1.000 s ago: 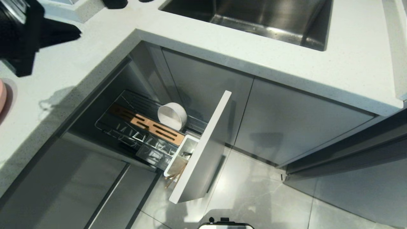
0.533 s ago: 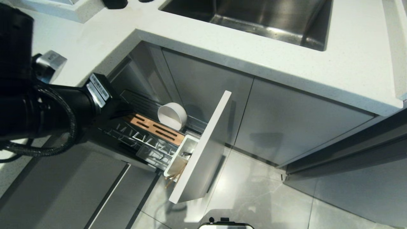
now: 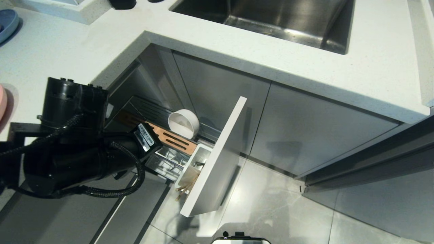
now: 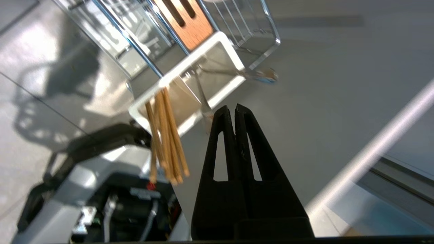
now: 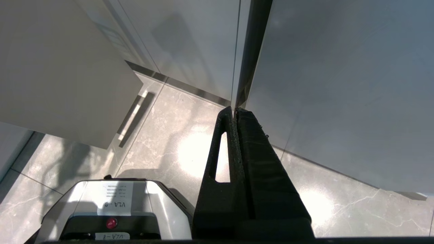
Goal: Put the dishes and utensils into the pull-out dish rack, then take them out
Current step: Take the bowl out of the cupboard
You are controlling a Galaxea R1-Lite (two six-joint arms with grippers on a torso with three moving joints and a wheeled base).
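The pull-out dish rack (image 3: 159, 149) stands drawn out of the cabinet, its pale front (image 3: 217, 159) toward me. The cream-white bowl (image 3: 183, 124) rests on its side in the rack beside the tan wooden strip (image 3: 173, 138). The chopsticks (image 4: 166, 135) and the grey spoon (image 4: 202, 98) stick out of the white utensil cup (image 4: 179, 69). My left gripper (image 4: 234, 109) is shut and empty, a short way from the cup's rim, next to the spoon's handle. In the head view my left arm (image 3: 84, 159) covers part of the rack's left side. A sliver of the pink plate (image 3: 1, 101) shows on the counter. My right gripper (image 5: 234, 109) hangs shut over the floor.
The white counter (image 3: 237, 44) overhangs the rack, with the steel sink (image 3: 271, 17) behind it. A blue plate (image 3: 6, 20) lies at the counter's far left. Grey cabinet doors (image 3: 305, 128) stand to the right, and my own base (image 5: 112, 206) sits on the tiled floor below.
My left arm has swung down from the counter at the upper left and now reaches across the left side of the rack toward the utensil cup. Bowl, rack and utensils have not moved.
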